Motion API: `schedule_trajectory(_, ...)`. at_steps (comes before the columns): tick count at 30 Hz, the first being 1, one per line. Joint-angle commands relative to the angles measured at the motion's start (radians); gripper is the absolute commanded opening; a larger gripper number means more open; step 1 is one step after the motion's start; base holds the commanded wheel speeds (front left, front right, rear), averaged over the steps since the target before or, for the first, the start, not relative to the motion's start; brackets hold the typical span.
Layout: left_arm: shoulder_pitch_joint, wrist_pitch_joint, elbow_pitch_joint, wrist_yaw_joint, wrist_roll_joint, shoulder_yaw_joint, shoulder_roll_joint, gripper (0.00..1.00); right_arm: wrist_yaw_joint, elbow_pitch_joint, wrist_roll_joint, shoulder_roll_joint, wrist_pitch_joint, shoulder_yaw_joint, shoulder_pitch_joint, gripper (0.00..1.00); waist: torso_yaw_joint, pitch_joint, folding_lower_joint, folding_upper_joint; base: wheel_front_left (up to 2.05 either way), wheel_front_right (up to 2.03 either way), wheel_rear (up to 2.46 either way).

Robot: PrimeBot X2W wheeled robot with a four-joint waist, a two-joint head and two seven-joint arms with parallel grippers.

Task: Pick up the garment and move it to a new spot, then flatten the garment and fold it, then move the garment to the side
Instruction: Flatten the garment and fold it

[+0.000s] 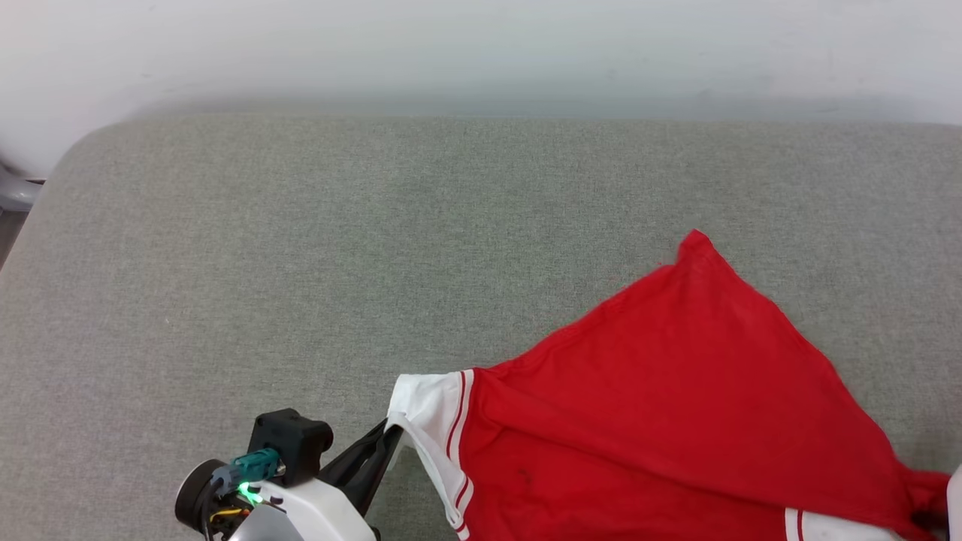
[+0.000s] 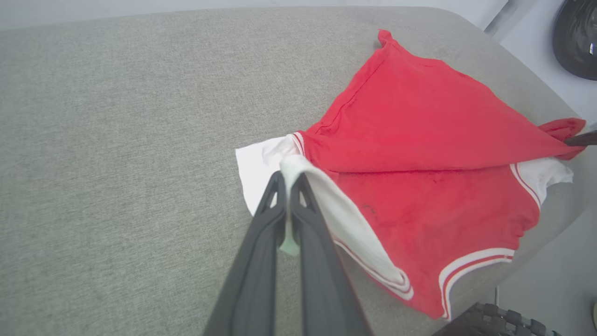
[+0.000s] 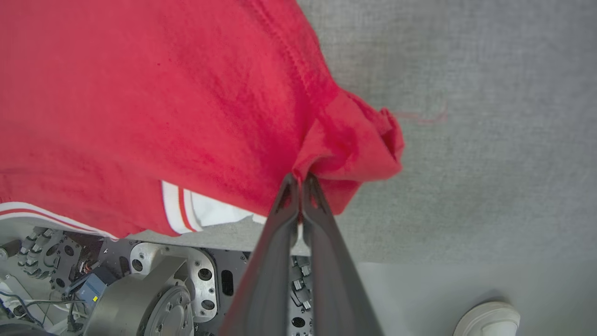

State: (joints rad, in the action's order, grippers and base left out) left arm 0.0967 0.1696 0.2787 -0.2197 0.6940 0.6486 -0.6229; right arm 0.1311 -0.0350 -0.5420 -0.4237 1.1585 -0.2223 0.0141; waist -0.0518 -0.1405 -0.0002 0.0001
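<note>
The garment (image 1: 676,391) lies on the grey cushioned surface (image 1: 338,225) at the lower right, red with white sleeves and red-striped trim. One lower corner is folded over into a point. Its lettering and number are hidden. My left gripper (image 1: 387,437) is shut on the edge of the white sleeve (image 2: 261,161), seen in the left wrist view with the gripper (image 2: 289,182) pinching the cloth. My right gripper (image 3: 301,179) is shut on a bunched red corner of the garment (image 3: 140,93) near the surface's front edge. The garment (image 2: 419,130) stretches between both grips.
The surface has a rounded corner at the far left and a pale wall (image 1: 481,52) behind it. My own base (image 3: 154,298) sits below the near edge. A person's pale shoe (image 3: 487,319) rests on the floor. A black round object (image 2: 576,37) lies beyond the surface.
</note>
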Motion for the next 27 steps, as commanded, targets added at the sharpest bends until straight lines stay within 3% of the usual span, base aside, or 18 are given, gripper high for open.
schedule_trajectory(1, -0.006, -0.008, -0.003, 0.004, -0.002, 0.003, 0.003, 0.0, -0.001, -0.004, 0.007, 0.011, -0.007, -0.008, 0.029, 0.0, 0.0, 0.001, 0.0002, -0.0001, 0.0, 0.0, 0.0)
schedule_trajectory(8, 0.007, -0.01, -0.004, 0.011, -0.003, 0.008, 0.005, 0.0, -0.001, 0.019, 0.0, 0.018, -0.024, -0.006, 0.065, 0.0, -0.008, 0.0, 0.0002, -0.0001, 0.0, 0.0, 0.0)
schedule_trajectory(9, 0.008, -0.01, -0.003, 0.012, -0.002, 0.009, 0.003, 0.0, -0.001, 0.015, -0.004, 0.014, -0.033, -0.005, 0.057, 0.41, -0.009, 0.0, 0.0002, -0.0001, 0.0, 0.0, 0.0)
schedule_trajectory(10, 0.009, -0.009, -0.001, 0.012, -0.001, 0.009, 0.002, 0.0, -0.001, 0.012, -0.007, 0.009, -0.04, -0.005, 0.047, 1.0, -0.01, 0.0, 0.0002, -0.0001, 0.0, 0.0, 0.0)
schedule_trajectory(19, 0.032, -0.003, 0.028, 0.013, -0.015, 0.014, 0.002, 0.0, -0.001, -0.097, -0.079, -0.057, -0.042, 0.02, -0.081, 1.0, -0.036, -0.034, 0.0002, -0.0001, 0.0, 0.0, 0.0)
schedule_trajectory(27, 0.074, -0.004, 0.057, 0.027, -0.036, 0.028, 0.018, 0.0, -0.001, -0.144, -0.067, -0.059, 0.025, 0.11, -0.313, 1.0, -0.106, -0.136, 0.0002, -0.0001, 0.0, 0.0, 0.0)
